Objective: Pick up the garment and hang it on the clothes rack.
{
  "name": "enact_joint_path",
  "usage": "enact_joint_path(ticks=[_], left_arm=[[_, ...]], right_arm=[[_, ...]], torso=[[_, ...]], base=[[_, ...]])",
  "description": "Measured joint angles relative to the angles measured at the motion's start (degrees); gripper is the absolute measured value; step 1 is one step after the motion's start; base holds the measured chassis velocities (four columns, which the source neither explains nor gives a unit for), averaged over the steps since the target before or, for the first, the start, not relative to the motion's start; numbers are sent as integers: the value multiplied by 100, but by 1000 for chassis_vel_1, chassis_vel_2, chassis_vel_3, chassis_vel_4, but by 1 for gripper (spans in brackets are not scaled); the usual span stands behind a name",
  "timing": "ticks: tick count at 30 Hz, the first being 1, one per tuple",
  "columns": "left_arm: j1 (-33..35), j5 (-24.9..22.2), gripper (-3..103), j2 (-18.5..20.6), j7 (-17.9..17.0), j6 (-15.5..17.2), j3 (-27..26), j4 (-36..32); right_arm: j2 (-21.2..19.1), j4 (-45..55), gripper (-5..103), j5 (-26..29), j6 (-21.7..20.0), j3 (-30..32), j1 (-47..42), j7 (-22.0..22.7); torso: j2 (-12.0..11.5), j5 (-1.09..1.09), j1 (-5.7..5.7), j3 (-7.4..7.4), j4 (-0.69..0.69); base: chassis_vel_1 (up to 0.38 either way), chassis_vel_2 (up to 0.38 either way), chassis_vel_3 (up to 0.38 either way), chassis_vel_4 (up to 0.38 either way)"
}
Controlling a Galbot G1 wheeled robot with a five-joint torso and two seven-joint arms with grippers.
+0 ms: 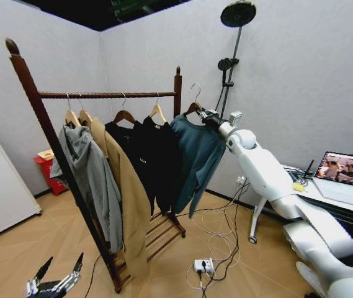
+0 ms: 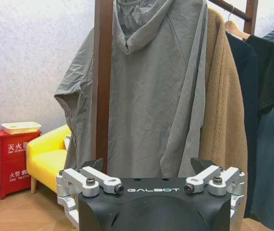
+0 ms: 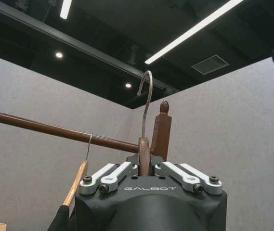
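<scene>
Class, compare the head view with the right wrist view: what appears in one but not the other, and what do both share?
Head view alone: the teal garment hanging from its hanger, a grey hoodie, a tan coat, black tops, the laptop and the left gripper held low. Right wrist view alone: ceiling lights. Both: the right gripper with fingers shut on the hanger, the hook above the clothes rack bar.

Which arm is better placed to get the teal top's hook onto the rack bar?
The right. Its pincer is shut on the garment's hanger, raised beside the clothes rack's end post, hook not yet over the bar. The left pincer hangs low, open.
</scene>
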Motion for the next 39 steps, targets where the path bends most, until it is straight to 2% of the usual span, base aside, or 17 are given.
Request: enact_joint_path(ticks=[2,5,11,21,31,34,39], left_arm=[[0,0,100,0,0,0,0,0],[0,0,100,0,0,0,0,0],[0,0,100,0,0,0,0,0],[0,0,100,0,0,0,0,0],[-1,0,100,1,1,0,0,0],[-1,0,100,0,0,0,0,0],[-1,0,100,1,0,0,0,0]], right_arm=[[-99,185,10,172,-273,114,-127,169],[-168,241,10,271,-351,166,-195,200],[-220,397,10,467,-370,191,-297,179],[-108,344,10,491,-388,138,-179,157],[-3,210,10,722,-559,-202,274,-259],[-38,502,10,722,-638,-134,78,-254],[-239,948,10,725,-664,140,-449,-198]], torso=[[2,-1,1,1,-1],[4,0,2,1,-1],[7,-1,2,2,-1],[7,-3,6,4,0],[6,-3,8,6,4],[11,-5,2,3,6],[12,0,0,3,-2]], base=[[0,0,0,0],[0,0,0,0],[-16,15,18,-21],[-142,141,148,-136],[-92,81,92,-61],[59,-24,-35,29],[33,-28,-31,26]])
